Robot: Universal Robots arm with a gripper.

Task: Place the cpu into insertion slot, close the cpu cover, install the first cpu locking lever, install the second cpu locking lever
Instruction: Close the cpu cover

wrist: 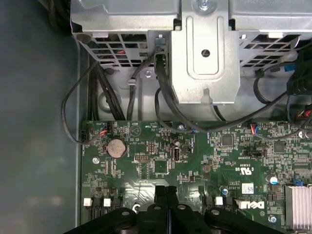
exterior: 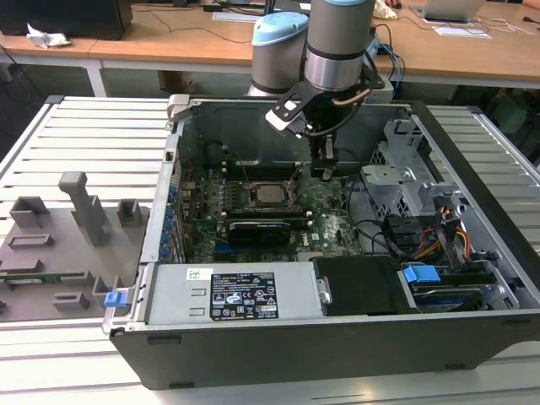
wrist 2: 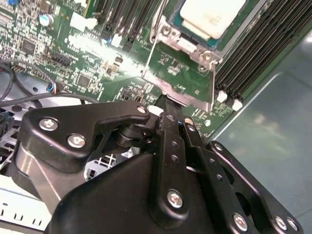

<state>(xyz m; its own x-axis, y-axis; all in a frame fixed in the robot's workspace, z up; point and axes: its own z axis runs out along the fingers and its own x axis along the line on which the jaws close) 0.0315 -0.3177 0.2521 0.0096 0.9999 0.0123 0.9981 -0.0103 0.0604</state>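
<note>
The cpu (exterior: 272,194) (wrist 2: 212,17), a pale metal-topped square, lies seated in the insertion slot (wrist 2: 167,31) on the green motherboard inside the open computer case. The cpu cover (wrist 2: 181,96), a silver frame with a window, stands swung open off the slot, and green board shows through its cut-out. My gripper (wrist 2: 167,105) (exterior: 325,169) (wrist: 166,189) is shut, its black fingertips together and right by the cover's free edge, on the exterior view's right of the slot. I cannot tell whether the fingertips pinch the edge or not.
A grey metal drive cage (exterior: 405,169) (wrist: 204,58) with cables stands close on the exterior view's right of the gripper. Memory slots (wrist 2: 243,63) flank the socket. The power supply (exterior: 236,295) spans the case front. A grey fixture plate (exterior: 59,245) lies outside, at the exterior view's left.
</note>
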